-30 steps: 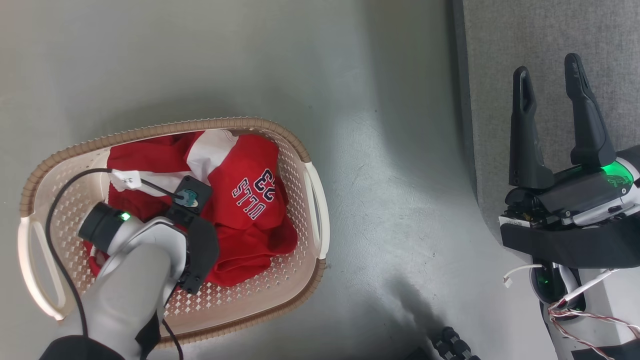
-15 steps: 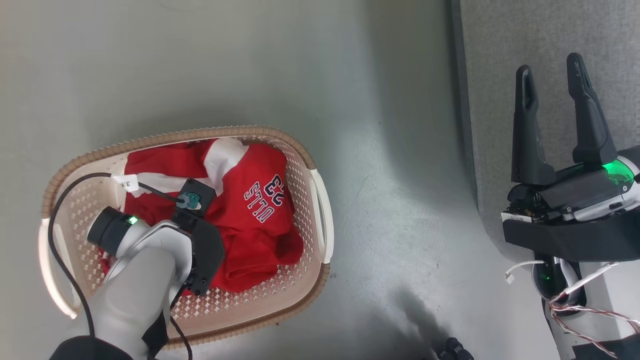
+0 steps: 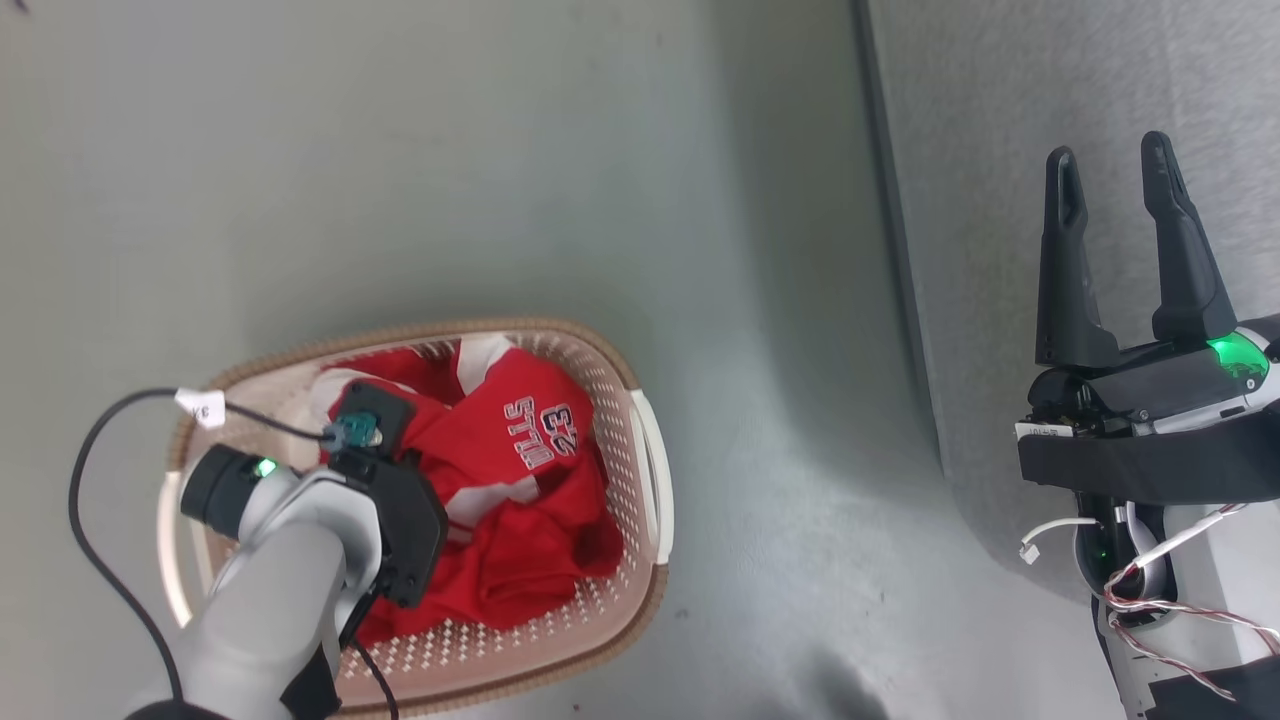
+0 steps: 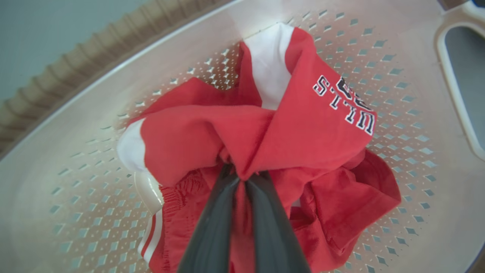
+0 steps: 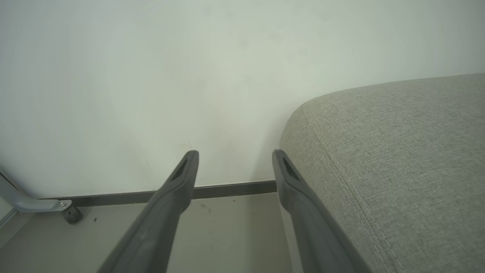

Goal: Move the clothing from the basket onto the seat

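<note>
Between left jaws, red clothing (image 4: 189, 132)

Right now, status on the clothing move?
Left gripper shut on clothing, inside basket. Right gripper open by seat. Bare floor between.

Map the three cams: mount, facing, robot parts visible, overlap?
Head view: on the head, facing down at grey floor, cream-white perforated plastic basket with brown rim, grey fabric seat; shows pale left forearm, open right gripper.
Left wrist view: on left wrist, looking into the basket; left gripper shut on soft red-and-white clothing.
Right wrist view: on right wrist, facing a pale wall and the seat's corner; fingers spread.
Shared: basket and clothing, head and left wrist; seat, head and right wrist.
</note>
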